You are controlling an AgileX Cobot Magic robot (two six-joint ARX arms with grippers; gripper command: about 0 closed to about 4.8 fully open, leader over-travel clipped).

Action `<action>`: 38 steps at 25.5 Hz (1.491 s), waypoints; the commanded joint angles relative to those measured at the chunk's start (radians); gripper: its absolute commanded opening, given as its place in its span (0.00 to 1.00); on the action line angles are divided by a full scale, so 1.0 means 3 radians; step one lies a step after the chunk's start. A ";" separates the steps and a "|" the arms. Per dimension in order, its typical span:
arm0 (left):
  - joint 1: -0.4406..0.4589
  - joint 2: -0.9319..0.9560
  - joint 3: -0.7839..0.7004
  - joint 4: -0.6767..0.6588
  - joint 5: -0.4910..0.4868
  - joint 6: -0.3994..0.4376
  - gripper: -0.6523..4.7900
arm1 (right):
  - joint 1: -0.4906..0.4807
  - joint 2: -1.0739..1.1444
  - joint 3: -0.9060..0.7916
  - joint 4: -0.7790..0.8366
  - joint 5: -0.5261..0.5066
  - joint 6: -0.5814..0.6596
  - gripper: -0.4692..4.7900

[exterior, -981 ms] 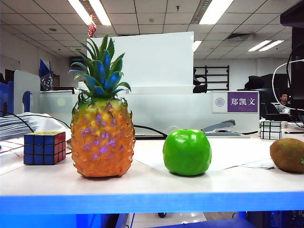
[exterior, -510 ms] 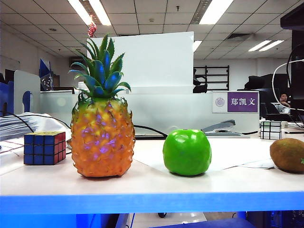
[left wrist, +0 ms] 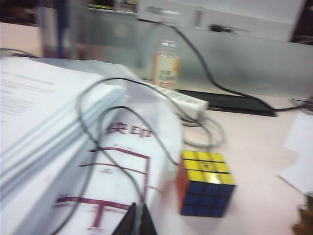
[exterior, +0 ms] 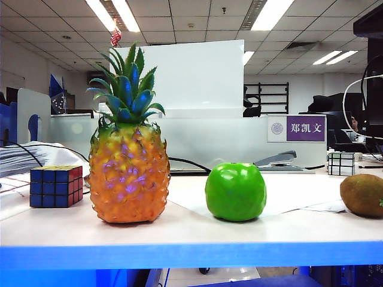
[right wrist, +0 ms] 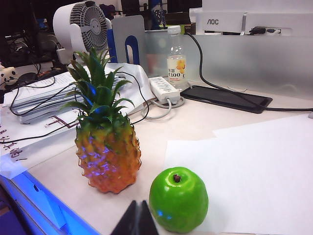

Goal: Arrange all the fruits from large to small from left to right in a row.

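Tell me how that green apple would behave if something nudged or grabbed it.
The apple looks glossy, so a grip could slip. Its rounded body probably rolls when pushed, though it sits steadily upright now with its stem on top. It looks stiff and unlikely to deform. Weight can't be judged.

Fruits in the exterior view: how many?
3, in a row: pineapple leftmost, apple in the middle, kiwi cut off at the right edge. More may lie beyond.
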 commanded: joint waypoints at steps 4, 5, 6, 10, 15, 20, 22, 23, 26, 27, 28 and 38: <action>0.0006 -0.0005 0.0004 -0.0014 -0.0231 0.0134 0.11 | 0.0004 0.0001 0.0011 0.0036 -0.0008 0.0004 0.09; 0.0006 -0.0005 0.0004 -0.0033 -0.0233 0.0132 0.11 | 0.0004 0.0001 0.0011 0.0036 -0.0008 0.0004 0.09; 0.0006 -0.0005 0.0004 -0.0051 -0.0231 0.0131 0.11 | 0.0004 0.0001 0.0011 0.0036 -0.0008 0.0004 0.09; 0.0005 -0.0005 0.0004 -0.0090 -0.0207 0.0128 0.11 | 0.0004 0.0001 0.0011 0.0036 -0.0008 0.0004 0.09; 0.0005 -0.0005 0.0004 -0.0090 -0.0209 0.0121 0.11 | 0.0004 0.0001 0.0011 0.0036 -0.0008 0.0004 0.09; 0.0005 -0.0005 0.0004 -0.0075 -0.0209 0.0122 0.11 | 0.0004 0.0001 0.0011 0.0036 -0.0008 0.0004 0.09; 0.0006 -0.0005 0.0004 -0.0078 -0.0209 0.0131 0.11 | 0.0004 0.0001 0.0011 0.0036 -0.0008 0.0004 0.09; 0.0008 -0.0005 0.0004 -0.0079 -0.0209 0.0131 0.11 | 0.0004 0.0001 0.0011 0.0036 -0.0008 0.0004 0.09; 0.0009 -0.0005 0.0004 -0.0078 -0.0209 0.0131 0.11 | 0.0004 0.0001 0.0011 0.0036 -0.0008 0.0004 0.09; 0.0009 -0.0005 0.0004 -0.0079 -0.0209 0.0131 0.11 | 0.0004 0.0001 0.0011 0.0036 -0.0008 0.0004 0.09; 0.0009 -0.0005 0.0004 -0.0079 -0.0209 0.0131 0.11 | 0.0004 0.0001 0.0011 0.0036 -0.0008 0.0004 0.09; 0.0009 -0.0005 0.0004 -0.0078 -0.0209 0.0131 0.11 | 0.0004 0.0001 0.0011 0.0036 -0.0008 0.0004 0.09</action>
